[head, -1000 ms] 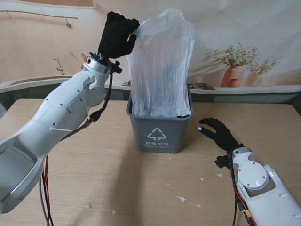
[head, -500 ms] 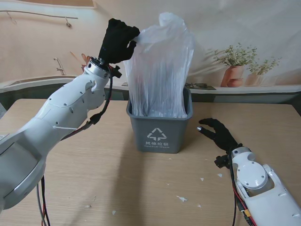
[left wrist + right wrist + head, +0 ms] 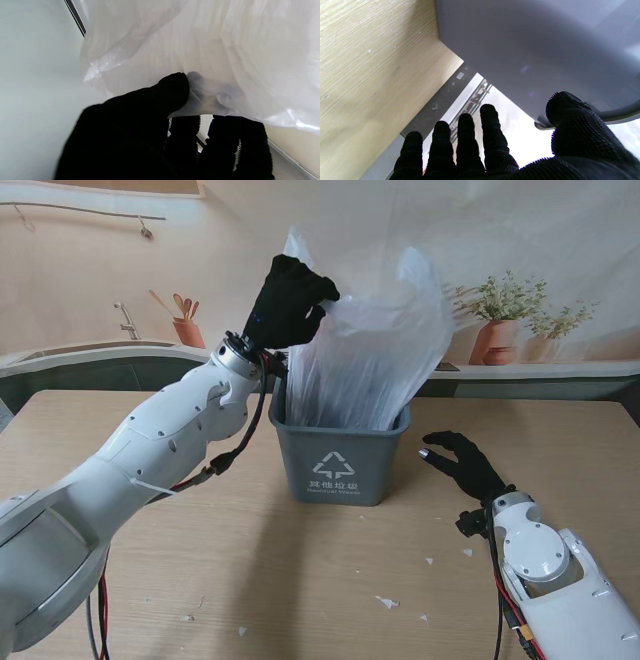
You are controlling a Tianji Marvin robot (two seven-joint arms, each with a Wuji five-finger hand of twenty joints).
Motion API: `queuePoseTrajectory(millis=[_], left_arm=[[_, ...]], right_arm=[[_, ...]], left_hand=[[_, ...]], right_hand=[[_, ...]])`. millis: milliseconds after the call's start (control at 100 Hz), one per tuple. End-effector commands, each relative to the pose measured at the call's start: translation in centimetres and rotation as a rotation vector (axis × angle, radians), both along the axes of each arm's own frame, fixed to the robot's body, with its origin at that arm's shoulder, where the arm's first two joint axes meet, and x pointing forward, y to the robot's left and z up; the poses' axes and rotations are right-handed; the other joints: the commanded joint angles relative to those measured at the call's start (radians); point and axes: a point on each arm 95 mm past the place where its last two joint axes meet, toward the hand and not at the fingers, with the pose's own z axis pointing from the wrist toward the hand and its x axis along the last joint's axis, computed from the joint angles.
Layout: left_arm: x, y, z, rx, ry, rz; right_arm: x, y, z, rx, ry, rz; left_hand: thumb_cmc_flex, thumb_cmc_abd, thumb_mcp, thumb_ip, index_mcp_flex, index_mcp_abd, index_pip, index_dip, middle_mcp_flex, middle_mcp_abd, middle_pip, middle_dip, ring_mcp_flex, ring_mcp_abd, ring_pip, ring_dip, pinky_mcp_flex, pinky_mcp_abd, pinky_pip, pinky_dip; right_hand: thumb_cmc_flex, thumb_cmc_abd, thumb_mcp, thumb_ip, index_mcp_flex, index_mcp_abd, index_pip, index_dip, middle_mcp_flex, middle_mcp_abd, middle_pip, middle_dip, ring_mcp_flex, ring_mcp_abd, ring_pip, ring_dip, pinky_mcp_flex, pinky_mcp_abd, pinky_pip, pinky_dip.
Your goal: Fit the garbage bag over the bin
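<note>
A grey bin (image 3: pixel 340 465) with a white recycling mark stands on the table's middle. A translucent white garbage bag (image 3: pixel 375 350) rises out of it, billowing wide above the rim. My left hand (image 3: pixel 290 300), in a black glove, is raised above the bin's left rim and is shut on the bag's upper left edge. The left wrist view shows its thumb (image 3: pixel 172 92) pinching the bag (image 3: pixel 212 50) against the fingers. My right hand (image 3: pixel 465 463) rests low beside the bin's right side, open, fingers spread, touching nothing. The right wrist view shows the bin's wall (image 3: pixel 532 50) close ahead.
A wooden table (image 3: pixel 200 560) carries small white scraps (image 3: pixel 388 602) nearer to me. Behind the table runs a counter with potted plants (image 3: pixel 500 320) at the right and a utensil pot (image 3: pixel 185 328) at the left.
My left hand has moved right and lower with the bag's edge, toward the bin's left rim. The bag has spread wider and now leans to the right. The right hand has stayed still.
</note>
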Motion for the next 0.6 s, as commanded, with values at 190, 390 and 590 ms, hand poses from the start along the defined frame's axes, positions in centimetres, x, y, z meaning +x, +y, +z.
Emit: queuePoseTrajectory(millis=[190,390,590], left_arm=[[-2.1,0.0,-2.1,0.037,0.04,-0.002],[-3.9,0.4,-2.5,0.097,0.041,0.006],[-5.5,0.6,-3.6,0.149,0.067,0.004]], right_arm=[[-0.2,0.4,-0.2,0.007,0.009,0.006],[-0.2,0.4,-0.2,0.004,0.005,0.007],[-0.2,0.4,0.0,0.006,-0.019,0.0]], left_hand=[[0.008,-0.039,0.063,-0.031,0.015,-0.014,-0.014,-0.015,0.03,-0.023,-0.017,-0.009,0.005,-0.003,0.021,-0.015,0.02,-0.002,0.042,0.008],[-0.023,-0.048,0.08,-0.02,0.02,-0.034,-0.019,-0.018,0.044,-0.038,-0.031,0.009,0.023,-0.028,0.016,-0.008,0.036,-0.013,0.048,0.014],[-0.042,-0.046,0.077,-0.013,0.019,-0.05,-0.025,-0.02,0.048,-0.048,-0.045,0.023,0.028,-0.049,0.005,-0.005,0.039,-0.028,0.049,0.016]], right_hand=[[0.013,0.023,-0.026,0.032,-0.001,0.0,-0.006,0.013,-0.027,-0.03,0.021,0.007,-0.006,-0.024,0.006,0.007,0.001,-0.023,0.011,0.012],[0.014,0.023,-0.026,0.032,-0.004,-0.017,-0.004,0.013,-0.027,-0.031,0.022,0.007,-0.005,-0.024,0.005,0.007,0.001,-0.022,0.011,0.012],[0.018,0.021,-0.026,0.032,-0.004,-0.033,0.002,0.017,-0.026,-0.028,0.023,0.008,-0.003,-0.022,0.007,0.007,0.002,-0.022,0.012,0.012]])
